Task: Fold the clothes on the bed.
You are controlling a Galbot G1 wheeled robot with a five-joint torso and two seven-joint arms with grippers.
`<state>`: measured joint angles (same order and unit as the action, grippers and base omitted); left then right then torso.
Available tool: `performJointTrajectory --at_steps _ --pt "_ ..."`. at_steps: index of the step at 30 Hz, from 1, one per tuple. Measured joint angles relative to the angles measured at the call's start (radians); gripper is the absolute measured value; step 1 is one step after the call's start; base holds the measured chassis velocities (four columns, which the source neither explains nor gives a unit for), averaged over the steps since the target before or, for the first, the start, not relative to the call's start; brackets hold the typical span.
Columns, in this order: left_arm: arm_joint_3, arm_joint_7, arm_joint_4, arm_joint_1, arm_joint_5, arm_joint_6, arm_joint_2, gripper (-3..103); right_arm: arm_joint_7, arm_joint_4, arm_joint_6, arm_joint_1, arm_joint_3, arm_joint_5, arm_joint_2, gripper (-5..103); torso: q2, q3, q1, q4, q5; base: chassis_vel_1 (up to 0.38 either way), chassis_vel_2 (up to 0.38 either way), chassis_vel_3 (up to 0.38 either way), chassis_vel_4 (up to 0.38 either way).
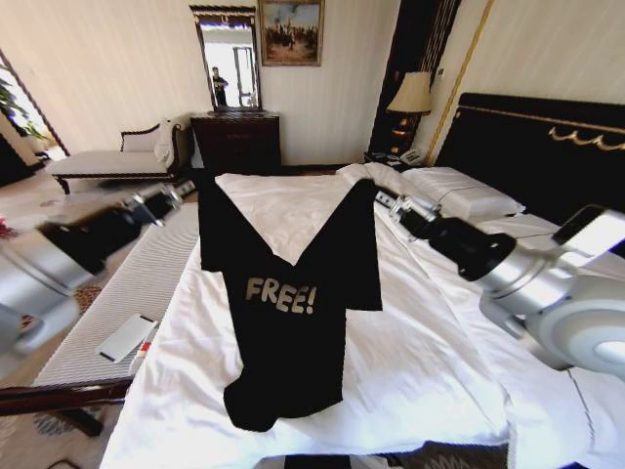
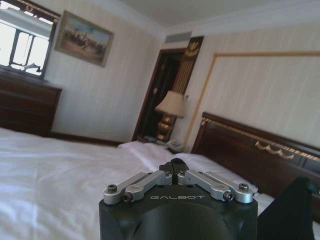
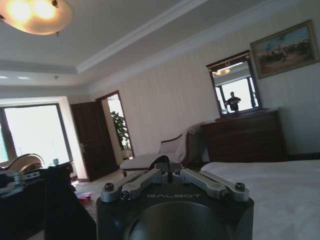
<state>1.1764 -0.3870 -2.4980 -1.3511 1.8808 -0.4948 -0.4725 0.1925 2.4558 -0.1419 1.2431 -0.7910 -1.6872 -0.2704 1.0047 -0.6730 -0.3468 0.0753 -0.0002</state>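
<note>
1. The black T-shirt [image 1: 288, 293] with white "FREE!" lettering is held up above the bed [image 1: 410, 371], stretched between both grippers, its lower hem draped on the white duvet [image 1: 420, 342].
2. One shoulder corner is pinched by the left gripper [image 1: 186, 189], clenched on the fabric just beside it.
3. The other shoulder is gripped by the right gripper [image 1: 383, 198], closed on the cloth.
4. A white phone-like device [image 1: 127, 337] lies below the left arm.

White-covered bed [image 1: 410, 381] carries pillows [image 1: 459, 192] and the black T-shirt's [image 1: 288, 293] hem
</note>
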Motion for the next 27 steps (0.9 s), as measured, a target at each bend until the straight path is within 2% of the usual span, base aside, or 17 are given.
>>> performJointTrajectory --at_steps 2,6,8,9,11,13,14,16,18,19,20,24,25,27 --pt "-0.015 -0.029 0.0 -0.008 -0.028 -0.027 0.0 0 0.049 -0.061 -0.026 0.002 0.022 0.024 -0.006 0 0.0 0.0 0.0 -0.0002 0.0 0.0 0.0 0.0 0.0" --pt "0.013 -0.032 -0.001 -0.007 -0.008 -0.035 0.007 0 0.05 -0.121 -0.02 0.002 0.03 0.033 -0.019 0 0.0 0.0 0.0 0.0001 0.0007 0.0 0.0 0.0 0.0" --pt "0.049 -0.03 -0.001 -0.002 0.024 -0.031 0.012 0 -0.016 -0.114 0.023 -0.002 0.018 0.03 -0.028 0 0.0 0.0 0.0 0.0003 0.0007 0.0 0.0 0.0 0.0" --pt "0.049 -0.03 -0.001 -0.002 0.024 -0.031 0.012 0 -0.016 -0.114 0.023 -0.002 0.018 0.03 -0.028 0 0.0 0.0 0.0 0.0003 0.0007 0.0 0.0 0.0 0.0" --pt "0.071 -0.023 -0.001 -0.002 0.031 -0.02 0.02 0 -0.069 -0.086 0.057 -0.016 0.011 0.01 -0.03 0 0.0 0.0 0.0 0.0002 0.0003 0.0 0.0 0.0 0.0" --pt "0.108 -0.011 -0.002 -0.003 0.026 0.019 0.046 0 -0.128 -0.028 0.102 -0.041 -0.004 -0.03 -0.026 0 0.0 0.0 0.0 -0.0003 -0.0003 0.0 0.0 0.0 0.0" --pt "0.108 -0.011 -0.002 -0.003 0.026 0.019 0.046 0 -0.128 -0.028 0.102 -0.041 -0.004 -0.03 -0.026 0 0.0 0.0 0.0 -0.0003 -0.0003 0.0 0.0 0.0 0.0" --pt "0.168 -0.015 -0.002 -0.003 0.01 0.048 0.083 0 -0.141 0.025 0.136 -0.065 -0.032 -0.056 -0.012 0 0.0 0.0 0.0 -0.0001 -0.0003 0.0 0.0 0.0 0.0" --pt "0.225 -0.04 -0.003 -0.006 -0.011 0.053 0.109 0 -0.113 0.042 0.15 -0.092 -0.06 -0.062 -0.003 0 0.0 0.0 0.0 0.0002 0.0 0.0 0.0 0.0 0.0" --pt "0.225 -0.04 -0.003 -0.006 -0.011 0.053 0.109 0 -0.113 0.042 0.15 -0.092 -0.06 -0.062 -0.003 0 0.0 0.0 0.0 0.0002 0.0 0.0 0.0 0.0 0.0" --pt "0.29 -0.075 -0.003 -0.017 -0.005 0.038 0.123 0 -0.062 0.047 0.157 -0.114 -0.092 -0.066 0.004 0 0.0 0.0 0.0 0.0001 0.0004 0.0 0.0 0.0 0.0" --pt "0.416 -0.17 -0.003 -0.035 0.108 -0.01 0.125 0 0.053 0.042 0.16 -0.106 -0.197 -0.093 0.009 0 0.0 0.0 0.0 0.0 0.0002 0.0 0.0 0.0 0.0" --pt "0.416 -0.17 -0.003 -0.035 0.108 -0.01 0.125 0 0.053 0.042 0.16 -0.106 -0.197 -0.093 0.009 0 0.0 0.0 0.0 0.0 0.0002 0.0 0.0 0.0 0.0" --pt "0.464 -0.181 -0.003 -0.034 0.178 -0.009 0.127 0 0.077 0.036 0.169 -0.1 -0.242 -0.12 0.013 0 0.0 0.0 0.0 -0.0001 0.0 0.0 0.0 0.0 0.0"
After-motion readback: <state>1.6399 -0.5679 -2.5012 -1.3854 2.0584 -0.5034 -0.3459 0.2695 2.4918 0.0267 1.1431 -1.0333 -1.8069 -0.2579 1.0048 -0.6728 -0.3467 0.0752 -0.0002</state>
